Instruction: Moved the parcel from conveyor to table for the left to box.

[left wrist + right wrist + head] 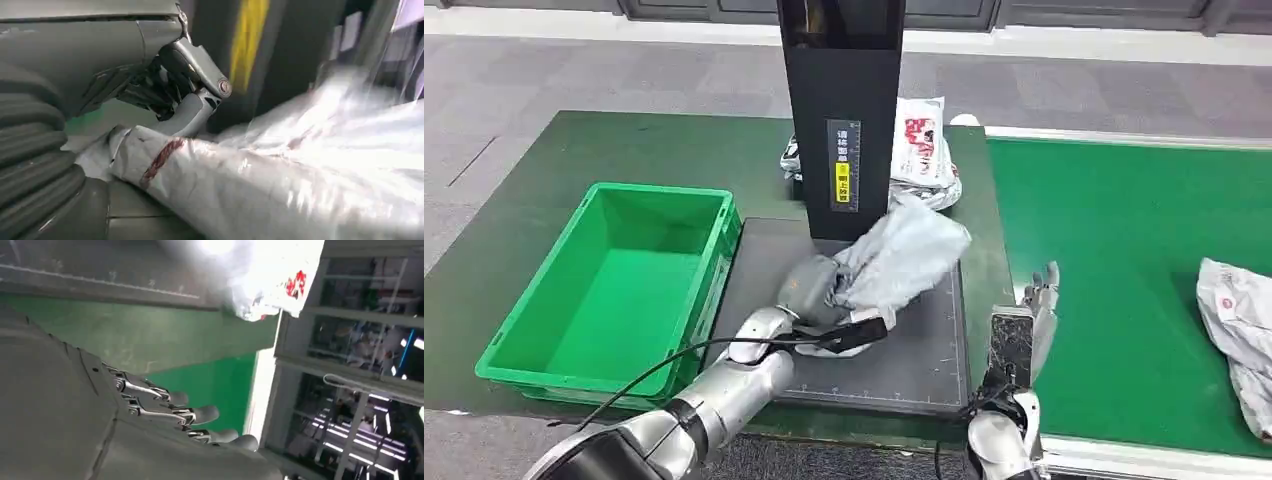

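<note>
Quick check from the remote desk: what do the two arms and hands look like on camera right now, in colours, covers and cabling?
Both arms are silver metal with rounded segments. A black band rings the left arm and a thin black cable loops along it to the wrist. The left hand has a grey ribbed cover and a thick grey thumb. The right hand has a glossy dark back, grey fingers with metal links, and black cables at the wrist.

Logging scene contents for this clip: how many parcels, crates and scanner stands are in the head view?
Grey plastic parcels: 3, one in the left hand on the black mat, one behind the stand, one on the conveyor
Green crate: 1
Black scanner stand: 1
Total: 5
</note>
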